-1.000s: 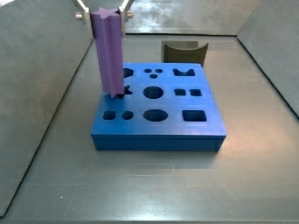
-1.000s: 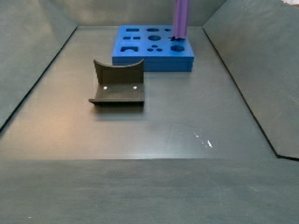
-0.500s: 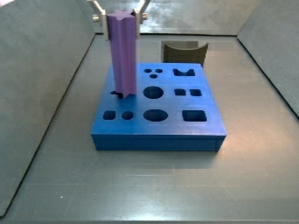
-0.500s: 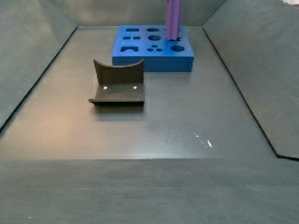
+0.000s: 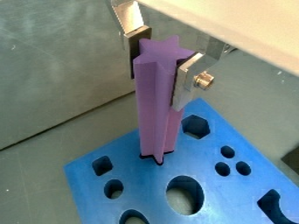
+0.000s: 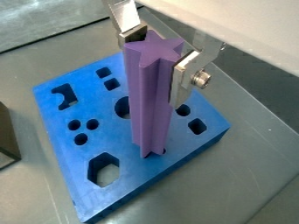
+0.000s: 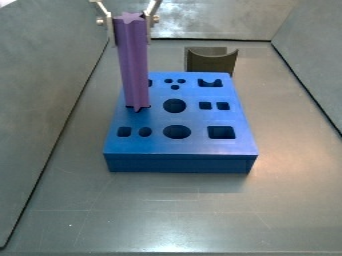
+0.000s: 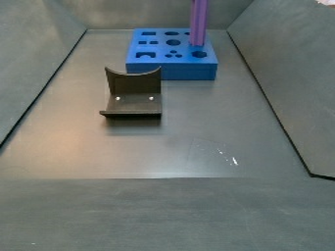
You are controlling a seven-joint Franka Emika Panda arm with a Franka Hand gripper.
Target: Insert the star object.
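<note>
1. Since half a second ago the star object (image 7: 131, 62) has shifted slightly back over the blue block (image 7: 183, 137) and sits lower against it.
2. The gripper (image 5: 158, 54) clamps the prism's top between its silver fingers (image 6: 184, 77).
3. The star object stands upright, its foot at a hole near the block's edge; how far in it sits cannot be told.
4. In both side views the gripper is mostly cut off.
5. A dark brown arch block (image 8: 132, 94) lies well apart.

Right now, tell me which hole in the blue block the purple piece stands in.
The star-shaped hole, under the star piece held by the gripper, along one edge of the blue block.
</note>
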